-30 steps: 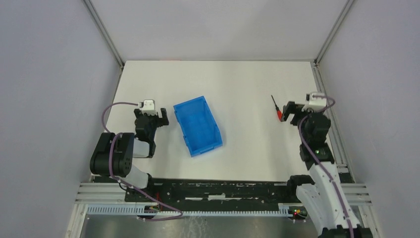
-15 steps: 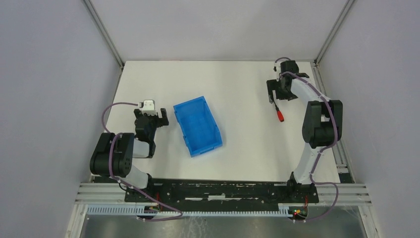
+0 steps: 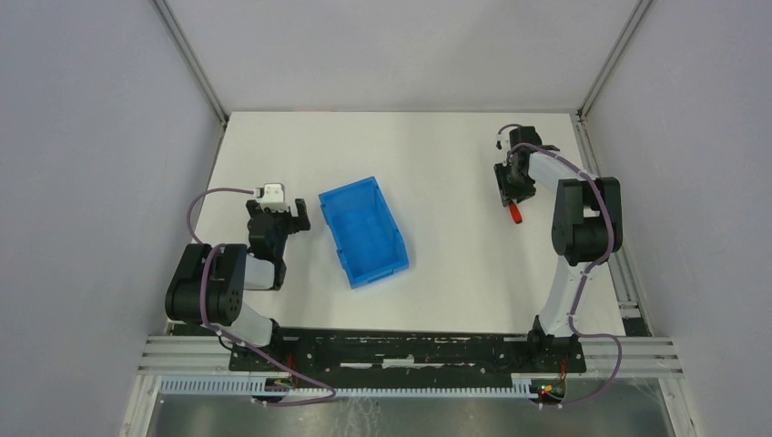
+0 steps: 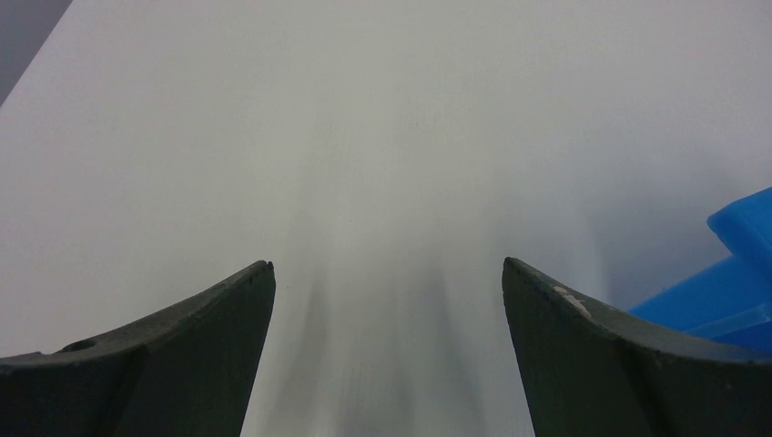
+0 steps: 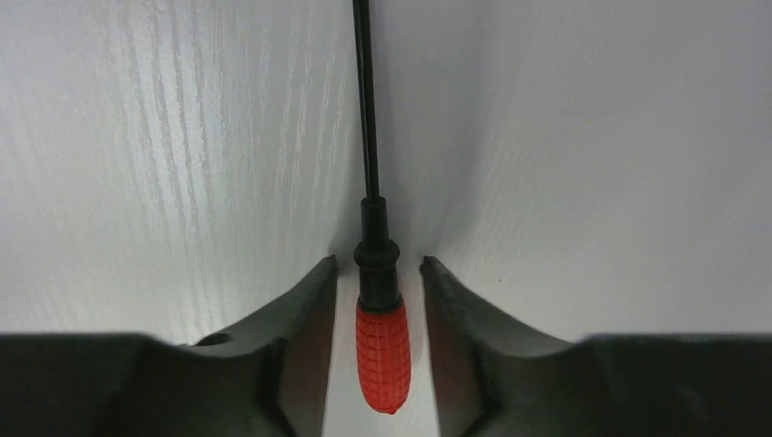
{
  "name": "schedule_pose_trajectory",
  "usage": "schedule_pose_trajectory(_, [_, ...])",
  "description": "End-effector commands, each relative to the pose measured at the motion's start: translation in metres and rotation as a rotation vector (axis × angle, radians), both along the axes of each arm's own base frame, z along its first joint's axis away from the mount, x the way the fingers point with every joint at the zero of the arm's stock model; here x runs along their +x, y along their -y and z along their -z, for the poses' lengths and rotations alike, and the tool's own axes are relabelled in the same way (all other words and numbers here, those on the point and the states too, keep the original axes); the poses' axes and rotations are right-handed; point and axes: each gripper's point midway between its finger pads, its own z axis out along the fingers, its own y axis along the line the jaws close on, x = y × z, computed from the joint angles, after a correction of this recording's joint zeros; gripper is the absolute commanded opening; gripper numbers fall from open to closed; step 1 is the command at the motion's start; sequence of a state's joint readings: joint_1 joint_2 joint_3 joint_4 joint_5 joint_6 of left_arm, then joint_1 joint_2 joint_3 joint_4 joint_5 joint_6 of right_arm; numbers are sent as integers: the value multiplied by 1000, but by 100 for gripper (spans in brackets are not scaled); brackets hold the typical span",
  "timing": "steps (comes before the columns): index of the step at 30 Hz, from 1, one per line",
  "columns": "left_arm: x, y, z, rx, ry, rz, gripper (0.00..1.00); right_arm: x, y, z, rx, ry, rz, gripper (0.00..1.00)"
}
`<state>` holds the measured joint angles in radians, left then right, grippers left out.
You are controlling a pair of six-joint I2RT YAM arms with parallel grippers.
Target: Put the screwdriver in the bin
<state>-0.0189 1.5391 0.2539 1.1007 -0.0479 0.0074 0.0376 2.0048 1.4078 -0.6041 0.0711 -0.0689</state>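
A white table (image 3: 437,146) with faint wood grain fills the middle, closed in on the left, far and right sides by plain grey walls (image 3: 91,137), with a slanting metal post (image 3: 189,59) at each far corner and aluminium rails (image 3: 182,350) and a slotted strip (image 3: 391,387) along its near edge.

The screwdriver (image 3: 515,216) lies on the table (image 3: 437,155), well right of the bin (image 3: 364,232).

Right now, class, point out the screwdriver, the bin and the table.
screwdriver (image 5: 375,238), right wrist view, black collar by the red handle.
bin (image 3: 364,232), top external view, bare blue floor.
table (image 3: 437,150), top external view, bare white surface.
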Motion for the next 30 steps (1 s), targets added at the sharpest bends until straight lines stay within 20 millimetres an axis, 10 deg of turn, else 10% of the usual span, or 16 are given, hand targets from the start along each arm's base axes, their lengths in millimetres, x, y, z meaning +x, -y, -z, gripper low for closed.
schedule_pose_trajectory(1, [5,1,-15,-32,55,-8,100,-13,3,11,-15,-74,-4,13])
schedule_pose_trajectory(2, [5,1,-15,-32,55,-7,100,-11,4,2,-15,-67,-2,1])
schedule_pose_trajectory(11, [5,1,-15,-32,55,-7,100,-10,5,-134,-13,7,9,0])
schedule_pose_trajectory(19, [5,1,-15,-32,55,-8,100,-18,-11,-181,79,136,86,0])
schedule_pose_trajectory(22, [5,1,-15,-32,55,-8,100,-17,-58,-197,144,203,20,0])
schedule_pose_trajectory(30, [4,1,-14,-32,54,-9,100,-59,-288,-229,369,328,-372,0])
